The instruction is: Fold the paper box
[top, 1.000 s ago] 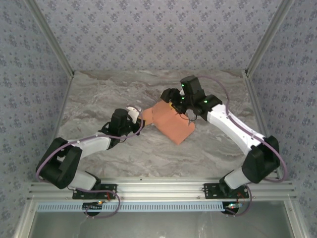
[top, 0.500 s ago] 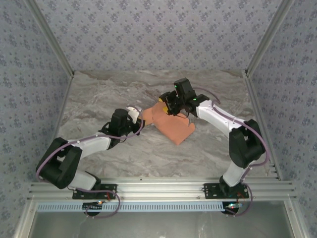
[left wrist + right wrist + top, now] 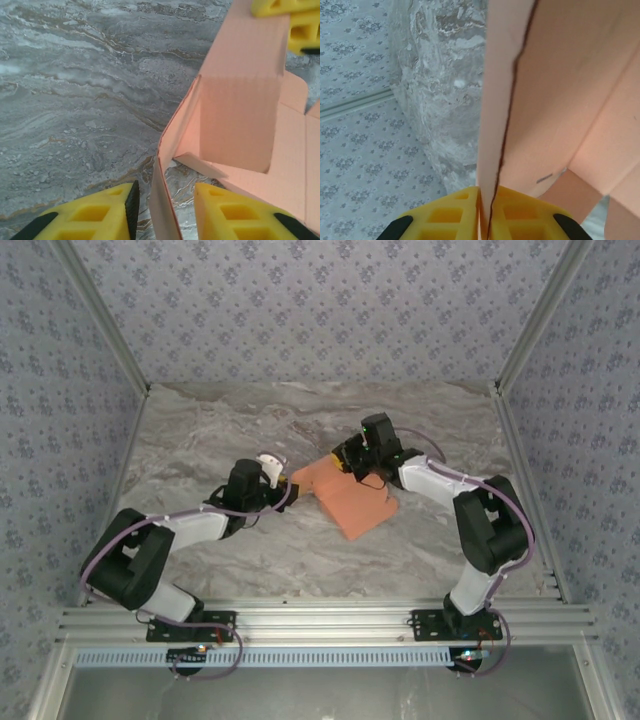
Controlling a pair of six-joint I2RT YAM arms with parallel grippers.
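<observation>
1. Frame rail (image 3: 320, 623): ribbed aluminium extrusion across the near edge. The black bases of both arms are bolted onto it.
2. Left arm (image 3: 190, 528): smooth white shells and black joints, with a purple cable running along it. It lies low and reaches toward the middle of the desk.
3. Left fingers (image 3: 107, 217): yellow moulded plastic with rectangular recesses and dark inner faces. They are released and stand apart, one on each side of a low card wall, with a gap showing on both sides.
4. Paper box (image 3: 352, 502): thin orange-salmon card, matte and faintly ribbed, partly folded.
   - It sits mid-desk between the two arms.
   - A flat panel lies on the surface with one corner pointing toward the near edge.
   - The left wrist view shows a tall rectangular panel standing upright, a narrow side wall meeting it at a crease, and a small triangular flap tucked at the foot.
5. Right arm (image 3: 440, 480): same white-and-black build, bent in from the right.
6. Right fingers (image 3: 462, 215): yellow, same pattern. They are clenched on the thin edge of an upright card panel, with the card pinched between them.
7. Desk (image 3: 200, 440): grey marble-look surface with white and brown veins and a slight sheen.
8. Walls (image 3: 320, 310): grey-blue wallpaper with a small repeating floral motif, framed by slanted aluminium posts.
</observation>
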